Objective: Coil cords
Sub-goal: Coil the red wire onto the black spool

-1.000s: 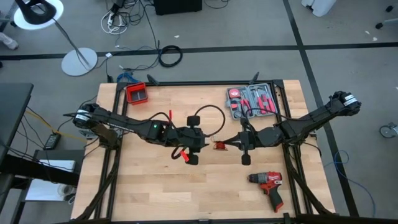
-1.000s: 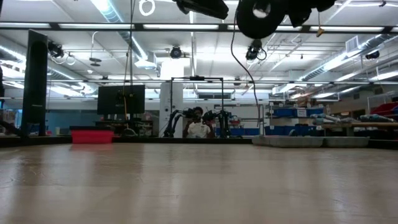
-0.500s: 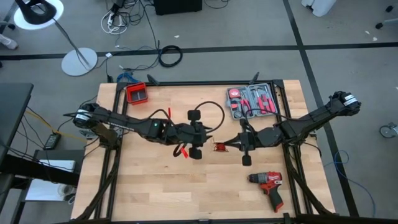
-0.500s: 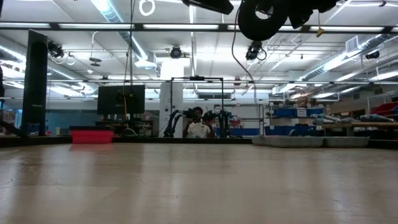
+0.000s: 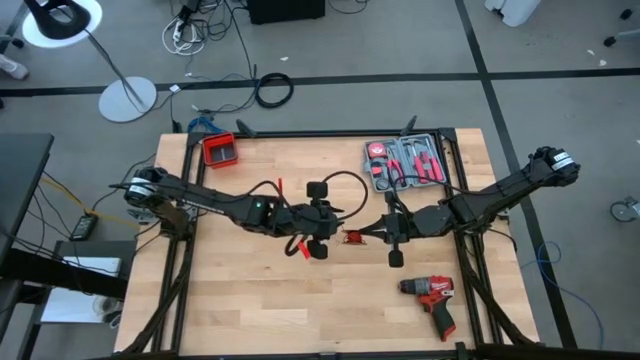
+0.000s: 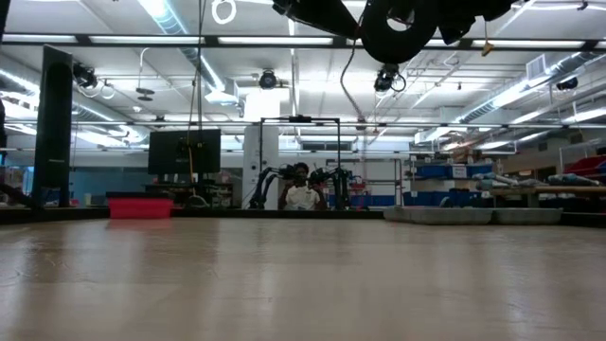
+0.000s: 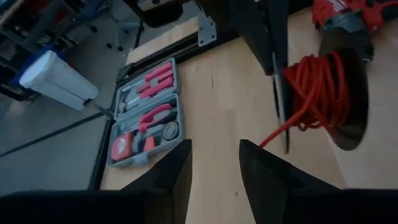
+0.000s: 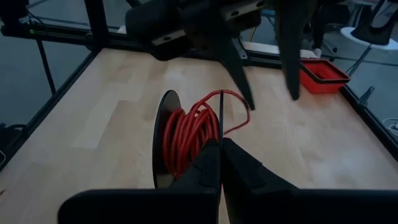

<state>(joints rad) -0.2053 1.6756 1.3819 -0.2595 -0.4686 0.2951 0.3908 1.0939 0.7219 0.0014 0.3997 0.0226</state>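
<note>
Cords (image 8: 186,140), red wire wound on a dark spool, hang above mid-bench between the two grippers. Right gripper (image 8: 221,149) has its fingers pressed together on the spool's thin rim. Left gripper (image 7: 214,163), fingers apart, faces the spool from just beside it, holding nothing. Toolkit (image 5: 404,163) and drill (image 5: 432,297) lie on the bench (image 5: 250,300).

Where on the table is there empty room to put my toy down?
The near-left wood, below the left arm and left of the red drill, is bare. So is the strip between the red bin and the tool kit. The middle is crowded: both claws, left and right, meet around the red cord.
</note>
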